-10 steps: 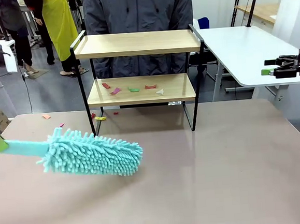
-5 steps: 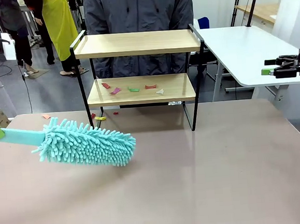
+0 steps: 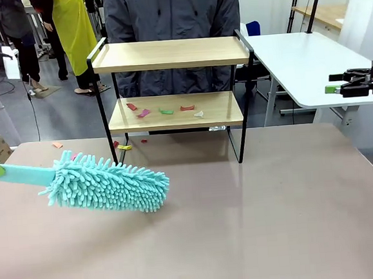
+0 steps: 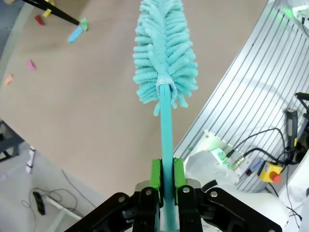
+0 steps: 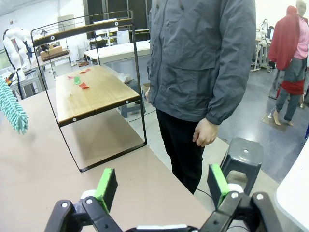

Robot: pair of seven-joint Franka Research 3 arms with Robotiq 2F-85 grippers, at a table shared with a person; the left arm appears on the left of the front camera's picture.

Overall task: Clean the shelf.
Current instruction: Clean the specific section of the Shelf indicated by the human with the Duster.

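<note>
Since the earlier frame, the fluffy teal chenille duster [image 3: 106, 183] has risen slightly and drawn left, its head clear of the brown tabletop [image 3: 275, 203].

Left gripper [image 4: 167, 175]: green pads clamped flat on the end of the duster's teal plastic handle. Judged reason: gripping the far end gives the head full reach toward the shelf.

Right gripper [image 5: 162, 186]: jaws wide apart, holding nothing, parked off to the right, probably to stay clear of the sweep.

Two-tier shelf of light wooden boards on a thin black metal frame [image 3: 170, 53]: at the table's far edge, middle, directly before a person in a grey jacket [image 3: 170, 11].

Counts: one duster; two boards; five small coloured paper scraps [image 3: 165, 111] on the lower board, none on the top. A few more scraps lie by the shelf's left leg.
</note>
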